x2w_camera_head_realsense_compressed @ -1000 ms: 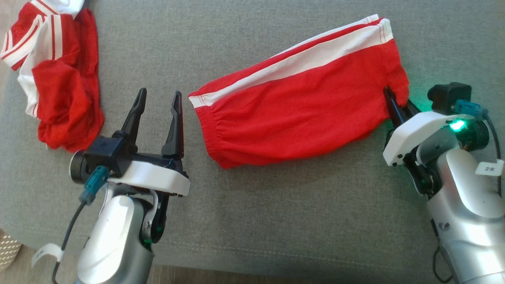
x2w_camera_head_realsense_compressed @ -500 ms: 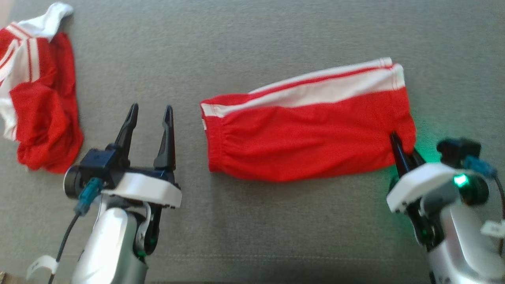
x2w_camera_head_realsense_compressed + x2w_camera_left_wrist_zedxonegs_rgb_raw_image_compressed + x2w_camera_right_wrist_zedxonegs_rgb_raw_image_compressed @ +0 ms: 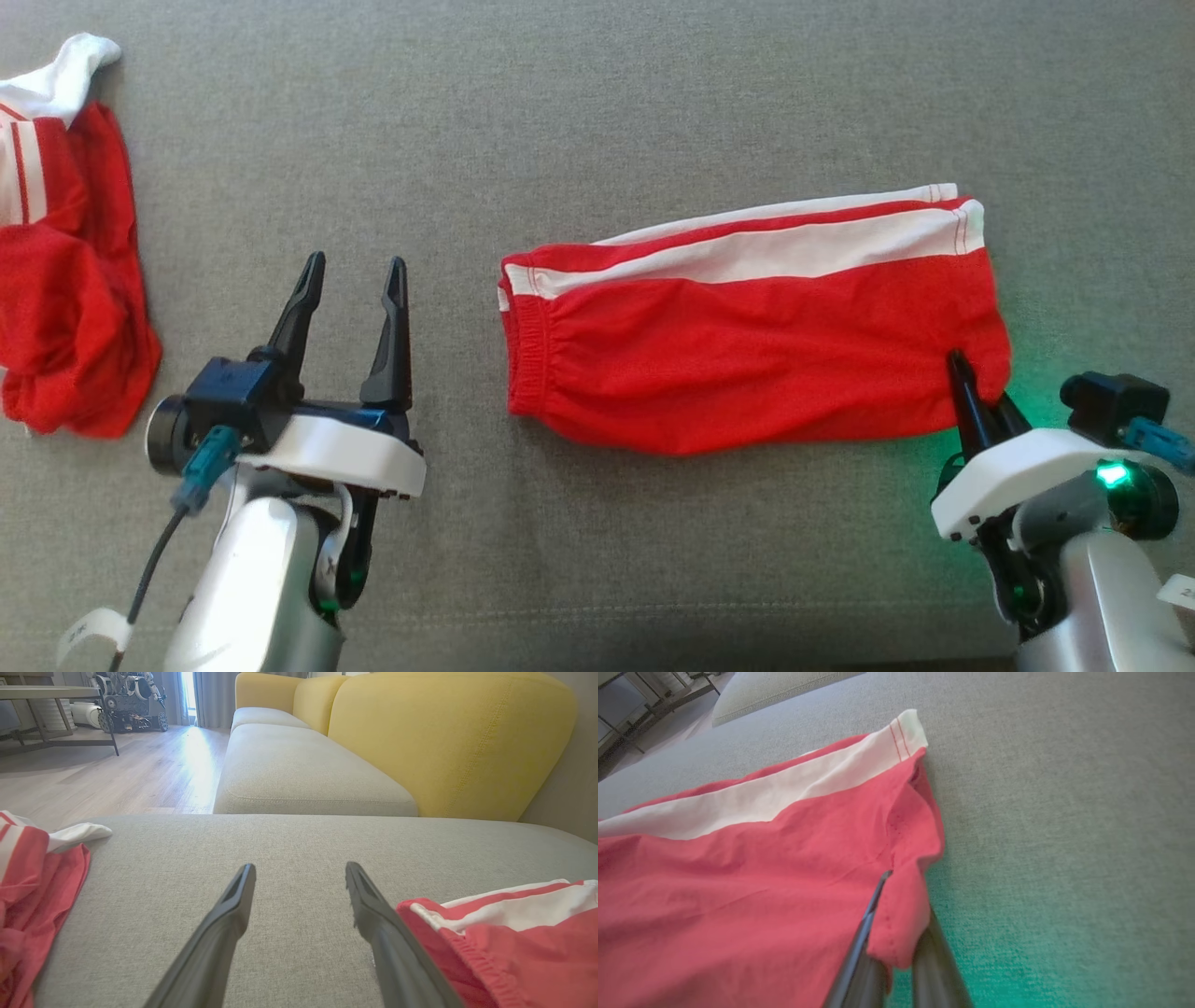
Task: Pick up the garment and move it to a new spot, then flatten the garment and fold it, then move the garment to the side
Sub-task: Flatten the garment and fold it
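The right gripper pinches the shorts at their four o'clock corner, likely for moving them. The left gripper gapes empty and should next take the waistband.

I'm looking across a grey upholstered seat toward a sofa with a yellow backrest and pale seat cushions. Left of it, daylight glares off the wooden floor below grey curtains. A table stands at far left.
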